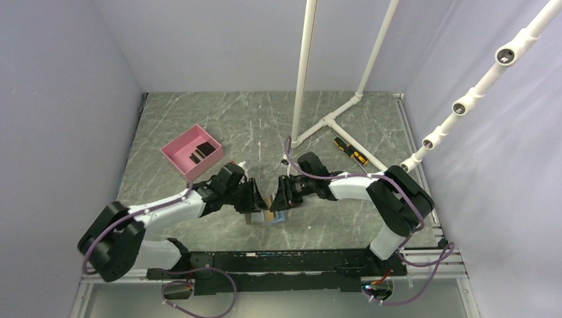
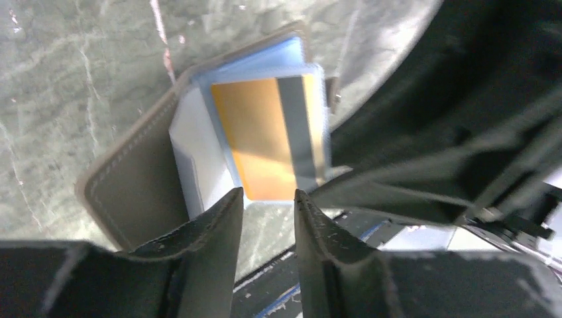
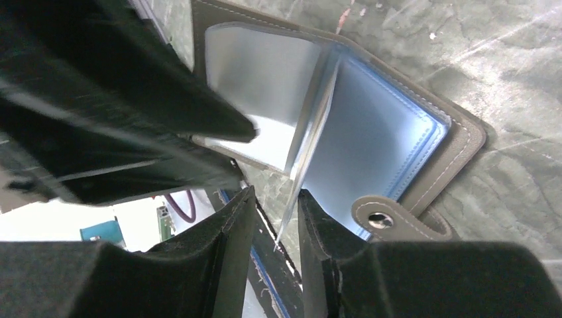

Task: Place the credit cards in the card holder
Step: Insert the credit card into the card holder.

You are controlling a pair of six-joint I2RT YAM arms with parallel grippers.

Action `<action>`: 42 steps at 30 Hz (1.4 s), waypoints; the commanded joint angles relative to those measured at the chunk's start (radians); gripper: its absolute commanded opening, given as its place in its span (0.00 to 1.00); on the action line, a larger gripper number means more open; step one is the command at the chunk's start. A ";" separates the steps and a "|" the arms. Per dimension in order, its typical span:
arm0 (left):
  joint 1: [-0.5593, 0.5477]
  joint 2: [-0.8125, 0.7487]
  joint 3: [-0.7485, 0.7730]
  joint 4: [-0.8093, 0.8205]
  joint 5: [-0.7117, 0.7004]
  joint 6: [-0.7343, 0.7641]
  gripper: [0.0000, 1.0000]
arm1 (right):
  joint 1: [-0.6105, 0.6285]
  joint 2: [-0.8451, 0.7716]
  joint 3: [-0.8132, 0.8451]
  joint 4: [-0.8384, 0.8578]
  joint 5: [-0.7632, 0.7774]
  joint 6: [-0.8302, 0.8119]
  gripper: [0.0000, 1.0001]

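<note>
Two grippers met over the open card holder (image 1: 268, 217) near the table's (image 1: 265, 119) 6 o'clock edge.
An orange credit card (image 2: 265, 142) lay in a clear sleeve (image 2: 311, 126) of the card holder. The left gripper (image 2: 268, 193) hung over the card holder, jaws apart and empty. The right gripper (image 3: 277, 195) stood part open around a thin sleeve leaf (image 3: 311, 142), no pinch visible. Black cards (image 1: 204, 152) lay in the pink box (image 1: 192, 151), at 10 o'clock from the holder.
</note>
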 commanded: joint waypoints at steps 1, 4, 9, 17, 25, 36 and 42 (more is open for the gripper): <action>-0.005 -0.141 -0.026 -0.030 -0.028 -0.007 0.42 | 0.015 0.039 0.032 0.058 -0.028 0.008 0.33; -0.005 -0.242 -0.028 -0.084 -0.031 -0.019 0.44 | 0.039 0.048 0.064 0.046 -0.017 0.005 0.34; -0.004 -0.478 0.047 -0.328 -0.107 -0.027 0.52 | 0.133 0.092 0.151 0.027 0.051 0.005 0.42; 0.005 -0.535 0.369 -0.764 -0.280 0.050 0.99 | 0.188 0.170 0.222 0.075 0.030 0.056 0.49; 0.128 -0.326 0.620 -0.888 -0.293 0.202 0.99 | 0.150 -0.061 0.190 -0.190 0.196 -0.169 0.66; 0.235 -0.194 0.418 -0.651 0.009 0.174 0.86 | 0.151 0.023 0.166 -0.108 0.169 -0.132 0.67; 0.230 -0.148 0.218 -0.594 0.011 0.176 0.99 | 0.151 0.065 0.131 -0.044 0.153 -0.096 0.61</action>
